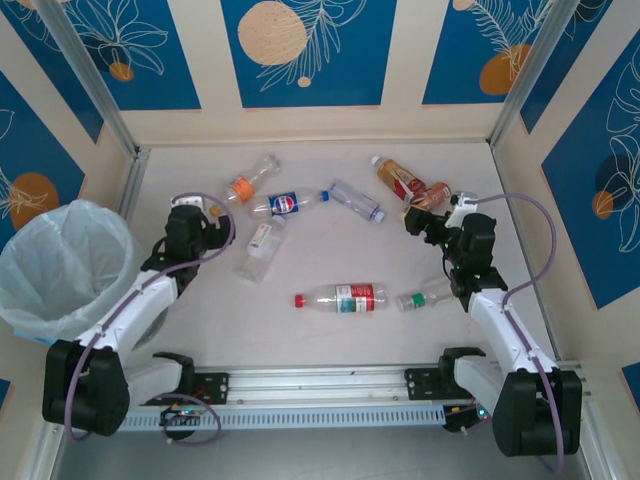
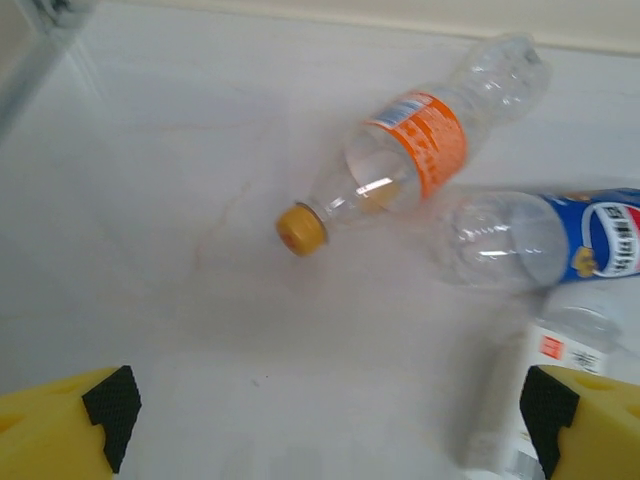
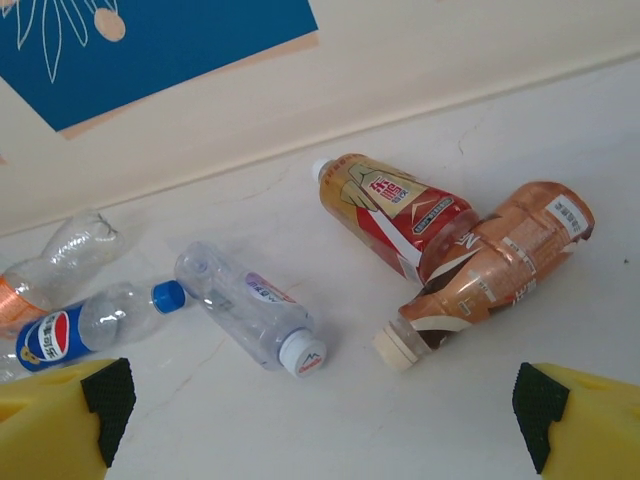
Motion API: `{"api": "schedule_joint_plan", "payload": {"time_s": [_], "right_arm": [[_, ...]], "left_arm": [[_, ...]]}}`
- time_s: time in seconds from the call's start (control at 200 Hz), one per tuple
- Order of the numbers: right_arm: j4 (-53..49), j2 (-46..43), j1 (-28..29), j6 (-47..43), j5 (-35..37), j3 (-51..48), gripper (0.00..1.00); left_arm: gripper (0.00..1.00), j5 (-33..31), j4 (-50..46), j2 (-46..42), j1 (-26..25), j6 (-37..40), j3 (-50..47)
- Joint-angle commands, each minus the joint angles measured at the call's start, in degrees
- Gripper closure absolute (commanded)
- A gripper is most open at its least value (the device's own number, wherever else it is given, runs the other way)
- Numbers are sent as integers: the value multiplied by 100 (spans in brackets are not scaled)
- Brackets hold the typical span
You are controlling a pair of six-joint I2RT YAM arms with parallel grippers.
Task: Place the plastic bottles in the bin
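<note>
Several plastic bottles lie on the table. By my open left gripper are an orange-label bottle, a blue-label one and a clear white-capped one. The left wrist view has the orange-capped bottle ahead of the empty left gripper. My right gripper is open too. Ahead of the right gripper lie a clear bottle, a red-label one and a brown one. Nearer the arms lie a red-capped bottle and a green-capped one. The bag-lined bin stands at the left.
Patterned blue and cream walls close in the table at the back and both sides. A metal rail with the arm bases runs along the near edge. Bare tabletop lies between the two groups of bottles.
</note>
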Motion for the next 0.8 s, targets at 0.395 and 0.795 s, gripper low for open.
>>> {"api": "schedule_joint_plan", "payload": {"time_s": [0.395,0.795], "right_arm": [[477,-508,195,542,-487,-658,1],[260,-545,359,548,33,-630,1]], "left_arm": [[1,1251,-2721,1205,-1225,-427,1331],[1,-18,-3431,2957,-1969,35,2479]]}}
